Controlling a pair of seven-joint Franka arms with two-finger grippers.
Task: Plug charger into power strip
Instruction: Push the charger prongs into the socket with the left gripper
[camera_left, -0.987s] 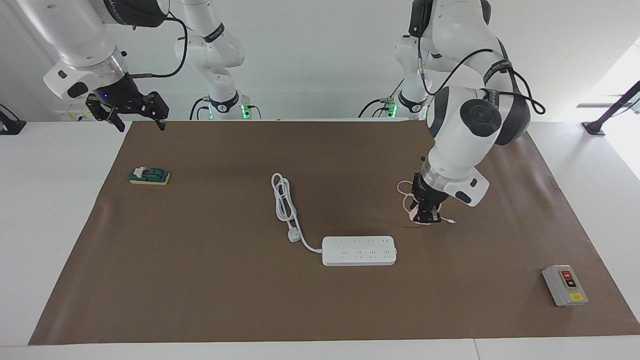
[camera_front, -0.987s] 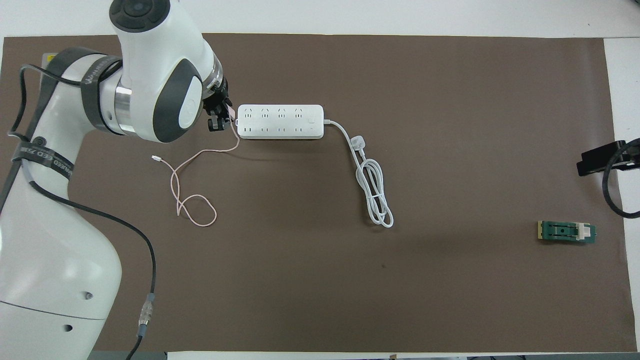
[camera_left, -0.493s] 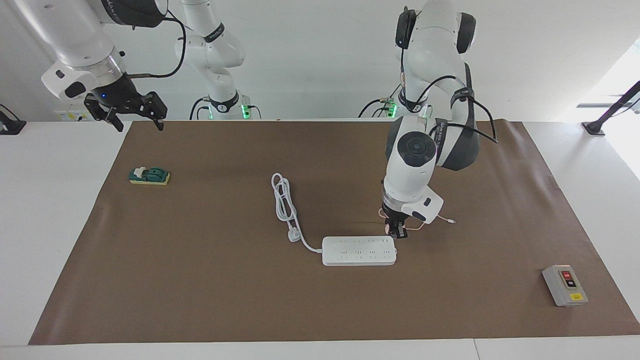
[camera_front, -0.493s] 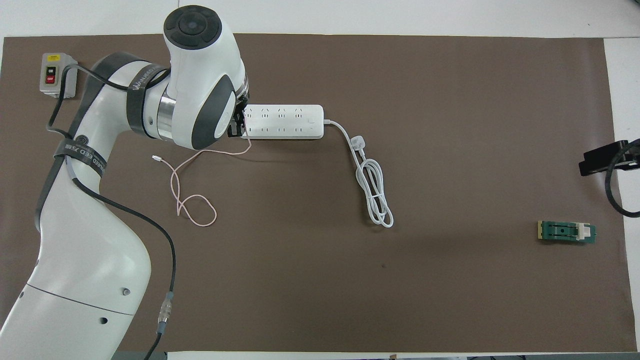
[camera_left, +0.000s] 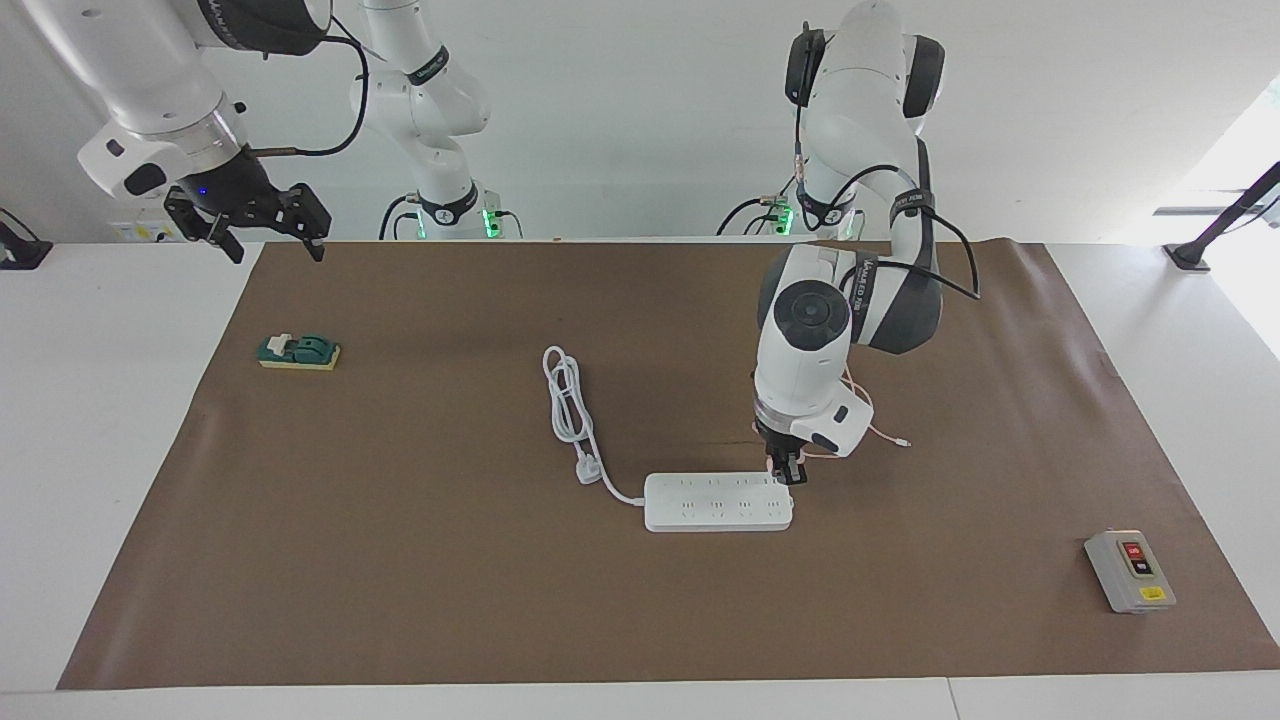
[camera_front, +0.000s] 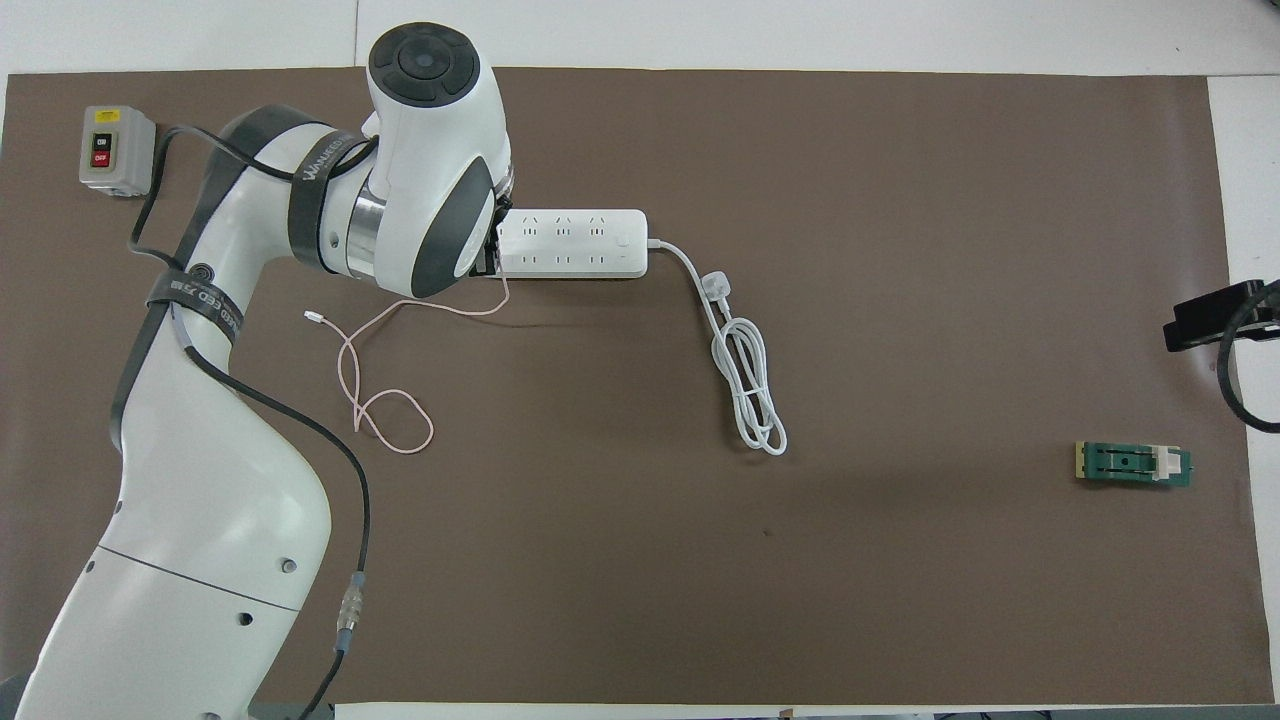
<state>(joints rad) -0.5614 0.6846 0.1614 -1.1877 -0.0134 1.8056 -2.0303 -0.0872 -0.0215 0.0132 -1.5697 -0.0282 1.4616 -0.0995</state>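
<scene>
While left claw (camera_left: 787, 474) grips charger (camera_left: 777, 463), over power strip (camera_left: 718, 502) end

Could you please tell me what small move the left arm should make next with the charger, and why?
Probably ease the left gripper straight down. It is shut on the charger and hangs over the end sockets of the power strip at the left arm's end, so a short descent should seat it. The right gripper waits, open.
</scene>
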